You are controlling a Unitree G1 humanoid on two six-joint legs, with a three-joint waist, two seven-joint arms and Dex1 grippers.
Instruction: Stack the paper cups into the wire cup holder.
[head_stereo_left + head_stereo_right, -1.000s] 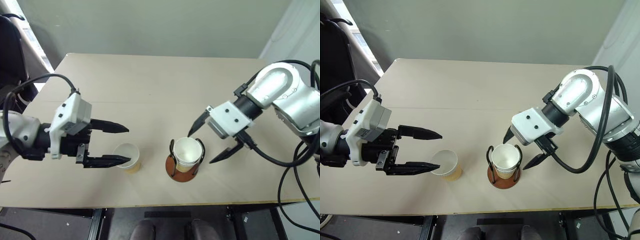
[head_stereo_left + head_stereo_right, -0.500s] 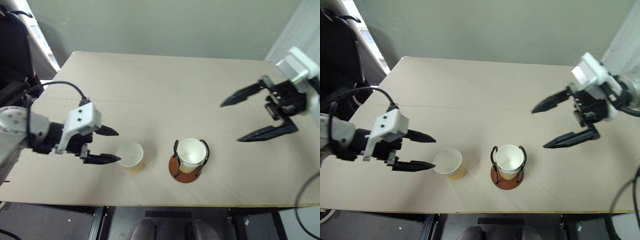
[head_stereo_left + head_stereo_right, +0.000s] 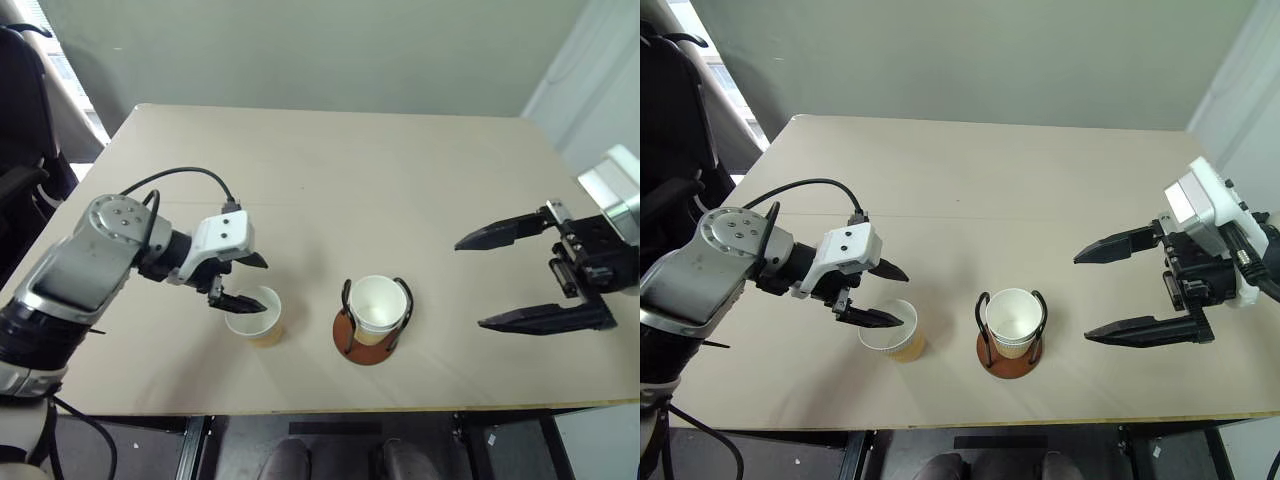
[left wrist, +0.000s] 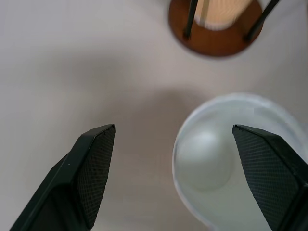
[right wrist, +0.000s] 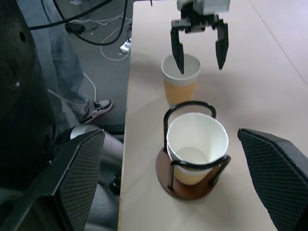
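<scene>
Since a second ago: right gripper (image 3: 1137,286) has pulled away from the wire cup holder (image 3: 1010,345) out to the table's right side, fingers spread wide, holding nothing. Left gripper (image 3: 888,295) has closed in on the loose paper cup (image 3: 890,331), fingers wide, one over its rim, the other beyond it. Holder with a stacked cup (image 3: 1013,319) stands near the table's front edge (image 3: 970,425). Open tabletop behind both.

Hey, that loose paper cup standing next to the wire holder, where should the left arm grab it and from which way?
Probably at the rim, from above. The loose paper cup stands upright, mouth open, beside the wire cup holder. The left gripper, jaws open, hangs over its rim, one finger over the mouth; closing on the wall there leaves the tapered body free to drop into the holder.
</scene>
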